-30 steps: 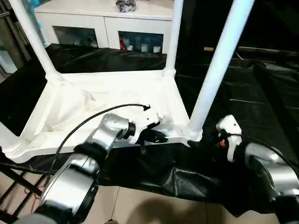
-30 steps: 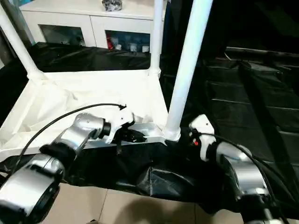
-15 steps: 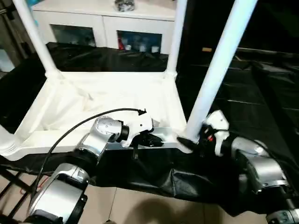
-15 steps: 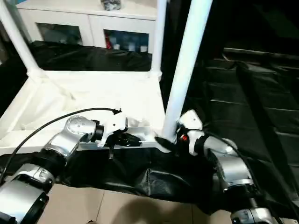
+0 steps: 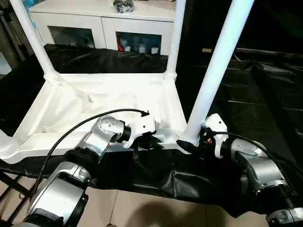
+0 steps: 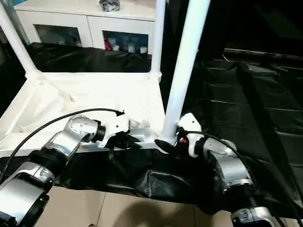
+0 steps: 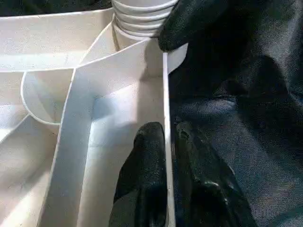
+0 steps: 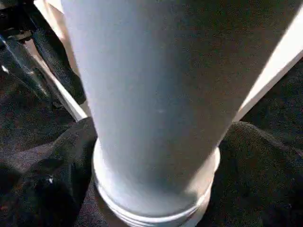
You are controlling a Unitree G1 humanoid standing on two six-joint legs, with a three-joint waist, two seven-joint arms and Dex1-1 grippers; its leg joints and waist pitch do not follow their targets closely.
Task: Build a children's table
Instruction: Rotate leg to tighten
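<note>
The white children's table lies upside down on a black sheet with its legs pointing up. My left gripper is shut on the near rim of the top, one finger on either side of the thin wall, a little left of the near right corner socket. My right gripper is at the base of the near right leg, which stands between its fingers. One black fingertip touches the ribbed socket.
A white cabinet with glass-fronted compartments stands behind the table. Other legs rise at the far left and far right. The black sheet runs on to the right. Tiled floor shows below its front edge.
My right gripper has moved left from beside the near right leg onto its base. The left gripper has kept its hold on the rim. The camera has shifted slightly.
</note>
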